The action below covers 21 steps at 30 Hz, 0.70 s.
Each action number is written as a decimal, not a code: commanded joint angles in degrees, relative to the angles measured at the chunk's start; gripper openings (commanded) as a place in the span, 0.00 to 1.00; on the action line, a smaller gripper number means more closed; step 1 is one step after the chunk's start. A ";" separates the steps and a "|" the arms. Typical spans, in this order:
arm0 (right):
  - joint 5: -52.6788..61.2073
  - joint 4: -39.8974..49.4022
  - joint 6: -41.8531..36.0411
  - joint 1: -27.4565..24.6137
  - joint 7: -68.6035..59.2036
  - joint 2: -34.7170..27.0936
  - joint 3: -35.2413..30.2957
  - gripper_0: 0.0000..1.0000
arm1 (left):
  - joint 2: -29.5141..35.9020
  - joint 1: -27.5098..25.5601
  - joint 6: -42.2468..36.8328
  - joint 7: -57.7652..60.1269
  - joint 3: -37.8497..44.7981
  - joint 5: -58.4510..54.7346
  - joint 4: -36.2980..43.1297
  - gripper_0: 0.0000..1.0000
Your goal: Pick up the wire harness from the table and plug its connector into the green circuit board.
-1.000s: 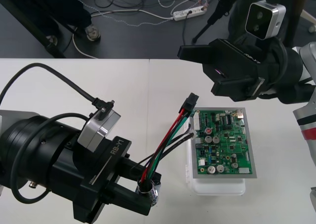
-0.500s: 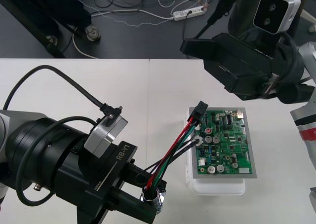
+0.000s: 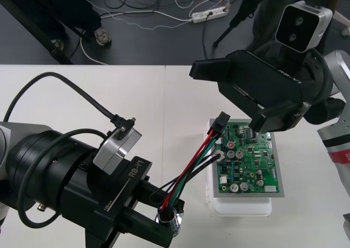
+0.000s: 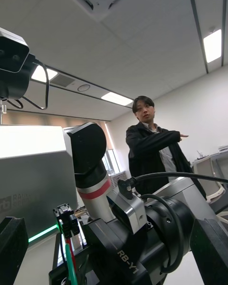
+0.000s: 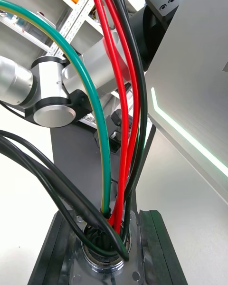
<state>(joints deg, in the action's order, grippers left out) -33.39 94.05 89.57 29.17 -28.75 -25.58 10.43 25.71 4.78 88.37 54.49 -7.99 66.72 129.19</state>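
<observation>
- The left claw (image 3: 164, 219) is squeezing tight on the socket (image 3: 172, 224), high over the table's (image 3: 82, 89) near side.
- The wires (image 3: 191, 163) are slanting up and away to the plug (image 3: 221, 121).
- The plug is up in the air above the board's (image 3: 251, 160) far left corner.
- The right claw (image 3: 228, 98) is hovering wide open and empty, just past the plug.

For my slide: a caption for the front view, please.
Left gripper holds harness socket, plug above green board; right gripper open above.
</observation>
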 commanded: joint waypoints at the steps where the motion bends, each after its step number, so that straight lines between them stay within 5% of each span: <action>1: 1.40 3.59 0.43 -2.01 -2.80 1.06 1.96 1.00 | 1.27 1.81 1.63 4.40 -1.06 -0.63 0.98 0.00; 21: 1.84 7.99 0.43 -3.24 -2.89 2.73 3.19 1.00 | 1.01 1.46 1.63 4.49 -1.06 -0.89 1.07 0.00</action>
<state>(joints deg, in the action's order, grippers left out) -32.48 99.70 89.58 26.28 -28.76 -23.71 11.95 25.71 4.78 88.37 54.49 -7.99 66.72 129.18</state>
